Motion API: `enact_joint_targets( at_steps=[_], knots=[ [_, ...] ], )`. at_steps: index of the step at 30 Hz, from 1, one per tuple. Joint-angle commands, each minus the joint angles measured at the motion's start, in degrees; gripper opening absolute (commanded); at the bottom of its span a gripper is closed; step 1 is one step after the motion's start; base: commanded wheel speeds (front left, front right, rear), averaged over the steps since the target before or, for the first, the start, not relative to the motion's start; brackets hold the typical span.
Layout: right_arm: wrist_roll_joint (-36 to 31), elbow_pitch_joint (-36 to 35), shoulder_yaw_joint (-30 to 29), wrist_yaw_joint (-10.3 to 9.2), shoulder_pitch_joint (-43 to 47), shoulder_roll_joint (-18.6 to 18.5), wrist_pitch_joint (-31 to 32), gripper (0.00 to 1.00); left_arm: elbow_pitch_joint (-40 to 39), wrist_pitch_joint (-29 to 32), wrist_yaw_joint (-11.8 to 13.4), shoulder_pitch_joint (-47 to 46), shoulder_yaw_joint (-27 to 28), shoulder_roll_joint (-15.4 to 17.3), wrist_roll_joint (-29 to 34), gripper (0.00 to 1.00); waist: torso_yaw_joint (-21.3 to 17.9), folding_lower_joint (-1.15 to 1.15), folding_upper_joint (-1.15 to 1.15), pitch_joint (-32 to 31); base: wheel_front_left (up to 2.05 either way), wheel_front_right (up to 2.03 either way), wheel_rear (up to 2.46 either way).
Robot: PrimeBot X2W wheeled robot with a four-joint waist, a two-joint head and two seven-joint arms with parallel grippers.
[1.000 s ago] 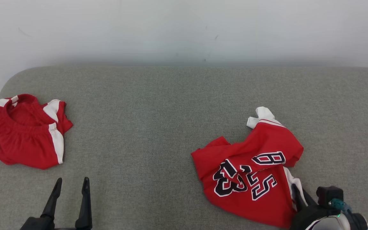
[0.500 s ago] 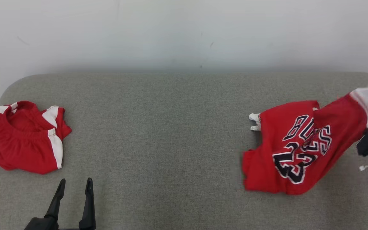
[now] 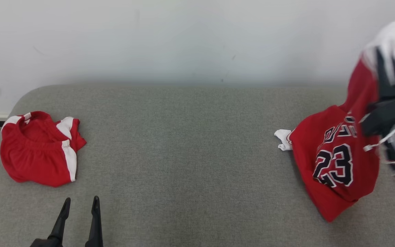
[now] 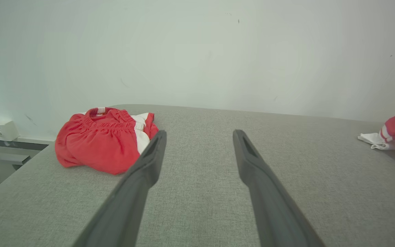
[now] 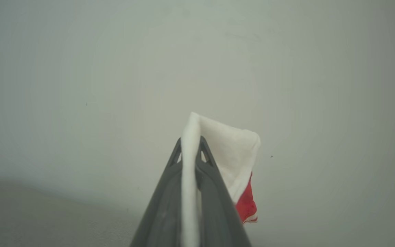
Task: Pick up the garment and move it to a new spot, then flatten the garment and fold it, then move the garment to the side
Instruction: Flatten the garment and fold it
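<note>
The right gripper [image 3: 386, 60] holds a red jersey [image 3: 334, 161] up at the far right end of a grey cushioned bench [image 3: 183, 137], its two dark fingers closed tight on the white trim at the garment's top edge. In the right wrist view the white fabric runs up between the pinched fingertips and folds over to the right, with a scrap of red hanging below it against the pale wall [image 3: 183, 34]. In the head view the jersey drapes down from that grip, the dark number 23 outlined in white facing the camera under partly folded lettering. Its lower end appears to rest on the bench near the right edge, and a small white flap of the garment [image 3: 283, 139] lies flat on the fabric just to its left.

The left gripper [image 3: 82, 200] hovers low over the near left part of the bench, fingers spread wide apart and holding nothing. A pair of red shorts with white side stripes [image 3: 36, 154] sits crumpled at the left end of the bench, well apart from the jersey. A small white box [image 4: 2, 129] is fixed low on the wall beyond the bench's left end
</note>
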Motion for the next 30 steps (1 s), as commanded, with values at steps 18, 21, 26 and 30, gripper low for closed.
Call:
enact_joint_targets(
  at_steps=[18,21,26,30],
  knots=[
    [3.80,-9.76,28.36,-0.10,8.32,16.89,-0.24,0.00,-0.44,-0.21,0.08,-0.16,0.19,0.02,-0.12,1.00,5.12,0.00,0.00,0.15,0.00,0.00,0.00],
    [4.82,-8.17,33.31,-0.10,8.96,18.62,-0.82,0.00,-0.25,-0.22,0.08,-0.77,-0.18,0.03,-0.19,1.00,6.46,0.00,0.00,0.60,0.00,0.00,0.00],
    [7.33,-2.06,39.10,-0.10,11.38,20.37,-1.05,0.00,-0.34,-0.22,0.08,-0.95,-0.30,-0.15,-0.07,1.00,8.16,0.00,0.00,1.09,0.00,0.00,0.00],
    [9.39,1.85,41.69,-0.10,11.72,21.09,-2.33,1.00,-0.33,-0.22,0.09,-0.82,0.09,-0.17,0.04,1.00,8.55,0.00,0.00,1.17,0.00,0.00,0.00]
  ],
)
